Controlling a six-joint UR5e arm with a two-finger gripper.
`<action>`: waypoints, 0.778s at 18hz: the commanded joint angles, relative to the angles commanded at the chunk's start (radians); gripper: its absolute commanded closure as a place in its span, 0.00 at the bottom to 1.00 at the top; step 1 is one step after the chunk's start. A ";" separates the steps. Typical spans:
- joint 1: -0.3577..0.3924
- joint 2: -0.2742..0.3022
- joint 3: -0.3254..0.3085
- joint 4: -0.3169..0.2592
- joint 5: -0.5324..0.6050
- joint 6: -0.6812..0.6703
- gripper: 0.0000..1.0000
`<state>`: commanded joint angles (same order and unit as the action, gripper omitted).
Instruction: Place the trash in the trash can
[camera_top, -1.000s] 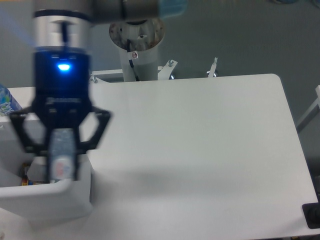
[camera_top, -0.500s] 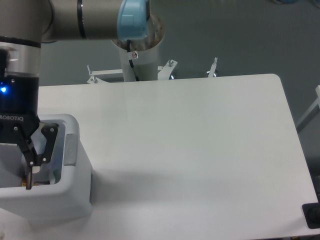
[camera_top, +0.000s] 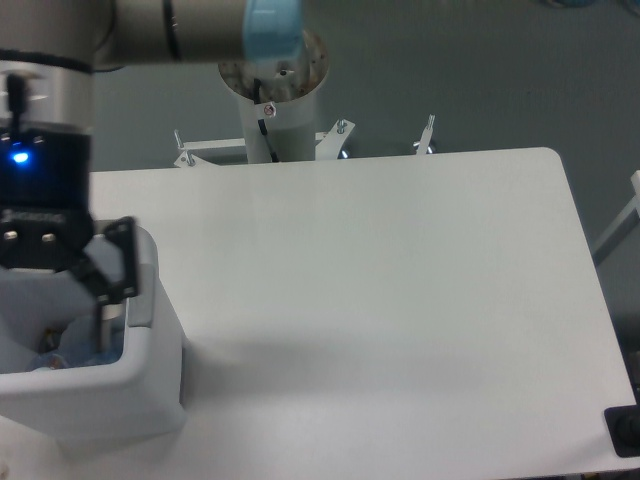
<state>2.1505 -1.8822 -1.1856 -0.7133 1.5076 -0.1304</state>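
At nine o'clock the gripper hangs over the white trash can, fingers spread and empty; a bluish clear bottle lies inside, released there so it falls within the rim

text: none legible | labels: none | numbers: none | signs: none

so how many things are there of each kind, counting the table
large white boxy plastic trash can: 1
clear bluish plastic bottle, blurred, inside the can: 1
black two-finger robot hand: 1
white rounded table: 1
total: 4
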 joint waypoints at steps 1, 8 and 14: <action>0.017 0.000 -0.018 0.000 0.037 0.005 0.00; 0.133 -0.002 -0.103 -0.024 0.183 0.292 0.00; 0.212 0.031 -0.181 -0.134 0.229 0.617 0.00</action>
<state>2.3621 -1.8516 -1.3667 -0.8477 1.7365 0.4870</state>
